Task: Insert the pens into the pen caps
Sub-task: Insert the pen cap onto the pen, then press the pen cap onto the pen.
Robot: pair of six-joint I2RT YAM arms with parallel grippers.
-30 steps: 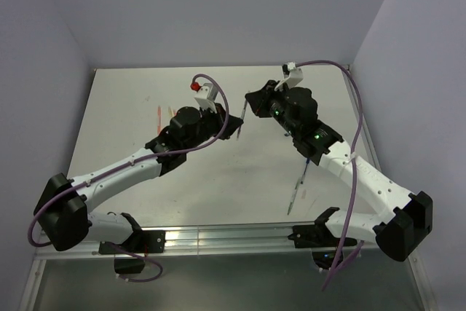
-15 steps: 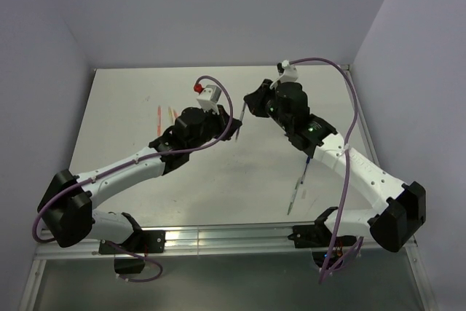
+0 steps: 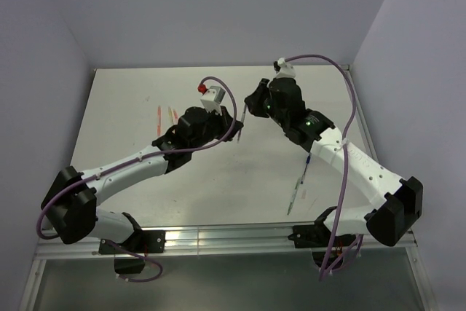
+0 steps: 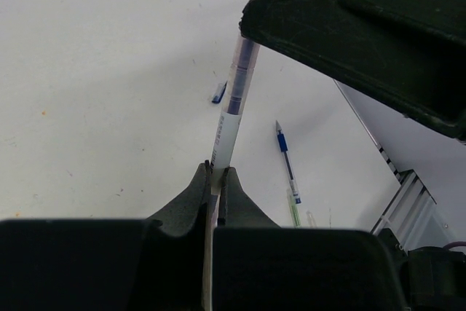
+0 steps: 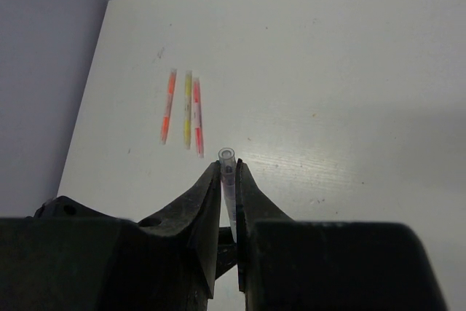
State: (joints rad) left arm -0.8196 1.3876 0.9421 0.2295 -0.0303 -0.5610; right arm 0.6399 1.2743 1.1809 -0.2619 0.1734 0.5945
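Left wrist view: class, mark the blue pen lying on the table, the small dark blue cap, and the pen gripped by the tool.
blue pen point(image 4: 287, 164), left wrist view, middle of its barrel.
dark blue cap point(image 4: 219, 92), left wrist view, its middle.
gripped pen point(image 4: 227, 125), left wrist view, white barrel section.

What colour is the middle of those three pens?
Yellow pen; clearest in the right wrist view.

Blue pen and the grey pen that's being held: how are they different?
The blue pen lies flat on the table, untouched; the grey pen slants upward, pinched by the left end effector. The blue pen has a dark blue end; the grey pen is pale with a dark band. Both are thin stick pens.
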